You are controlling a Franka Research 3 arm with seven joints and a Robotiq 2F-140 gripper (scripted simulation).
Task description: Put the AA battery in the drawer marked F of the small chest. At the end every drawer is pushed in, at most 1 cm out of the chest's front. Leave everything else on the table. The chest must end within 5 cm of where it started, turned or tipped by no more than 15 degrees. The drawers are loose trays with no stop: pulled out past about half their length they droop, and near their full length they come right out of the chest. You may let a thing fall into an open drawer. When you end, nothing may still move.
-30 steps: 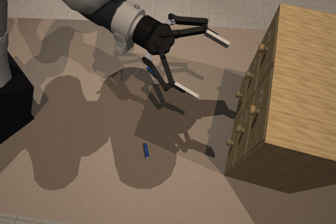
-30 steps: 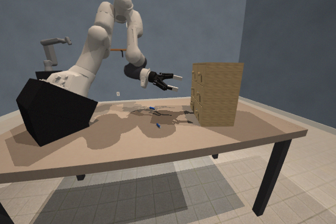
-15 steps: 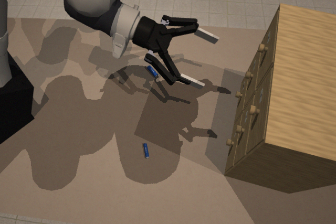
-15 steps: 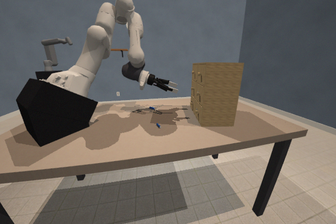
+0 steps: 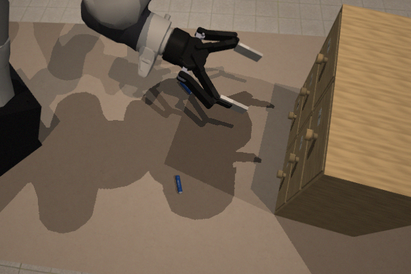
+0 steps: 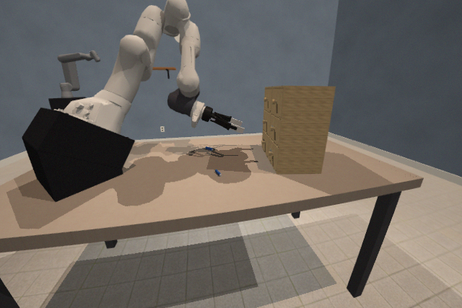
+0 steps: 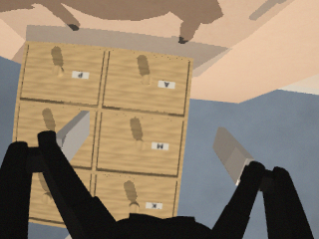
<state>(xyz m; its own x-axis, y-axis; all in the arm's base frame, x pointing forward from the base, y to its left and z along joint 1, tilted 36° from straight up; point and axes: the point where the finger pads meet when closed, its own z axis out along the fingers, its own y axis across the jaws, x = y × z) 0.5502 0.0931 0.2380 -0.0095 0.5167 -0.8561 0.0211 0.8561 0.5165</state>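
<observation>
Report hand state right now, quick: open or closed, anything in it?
Hand: wide open, nothing between the fingers, up off the table, in front of the chest.

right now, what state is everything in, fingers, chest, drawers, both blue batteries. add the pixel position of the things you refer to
fingers point(image 5: 248, 52) point(image 6: 236, 121): wide open, nothing between them
small wooden chest point(image 5: 371, 98) point(image 6: 304, 129) point(image 7: 188, 85): upright on the table
six drawers point(image 5: 322, 145) point(image 6: 277, 109) point(image 7: 120, 159): all look pushed in
blue battery nearer the exterior camera point(image 5: 178, 183) point(image 6: 217, 172): lying on its side, loose
farther blue battery point(image 5: 186, 88) point(image 6: 209, 148): lying on the table, partly hidden from above
</observation>
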